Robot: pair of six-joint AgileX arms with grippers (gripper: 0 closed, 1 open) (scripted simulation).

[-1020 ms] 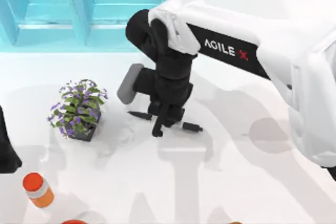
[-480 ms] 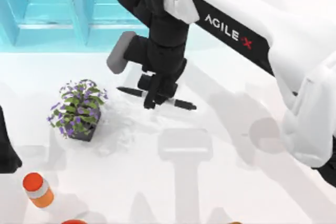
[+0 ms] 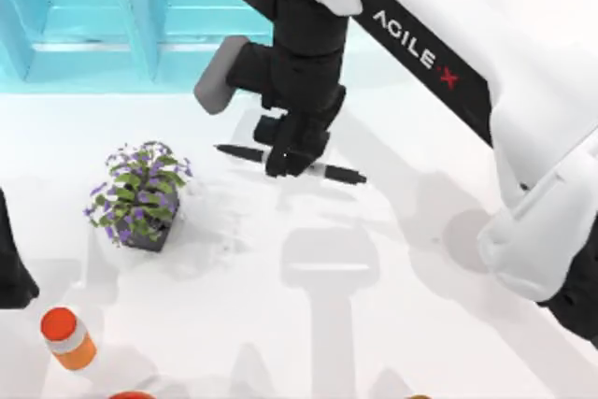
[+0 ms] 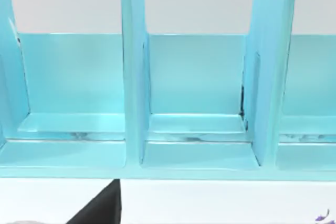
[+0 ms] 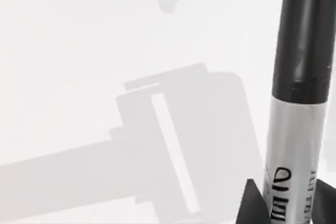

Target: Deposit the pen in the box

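My right gripper (image 3: pixel 288 161) is shut on the pen (image 3: pixel 341 174), holding it level by its middle, with the black tip pointing toward the table's left. In the right wrist view the pen (image 5: pixel 294 129) shows its white lettered barrel and black end section between two dark fingertips (image 5: pixel 251 205), above the white table. The turquoise box (image 3: pixel 140 35) with inner dividers stands at the back left, just behind the gripper. My left arm (image 3: pixel 11 259) is parked at the left edge. Its wrist view faces the box's compartments (image 4: pixel 134 77).
A small potted plant (image 3: pixel 140 195) with purple flowers stands left of the held pen. An orange-capped bottle (image 3: pixel 67 336) stands near the front left corner. The white table stretches open across the middle and right.
The right gripper has carried the pen up off the table and toward the back, closer to the box. The left arm has not moved.
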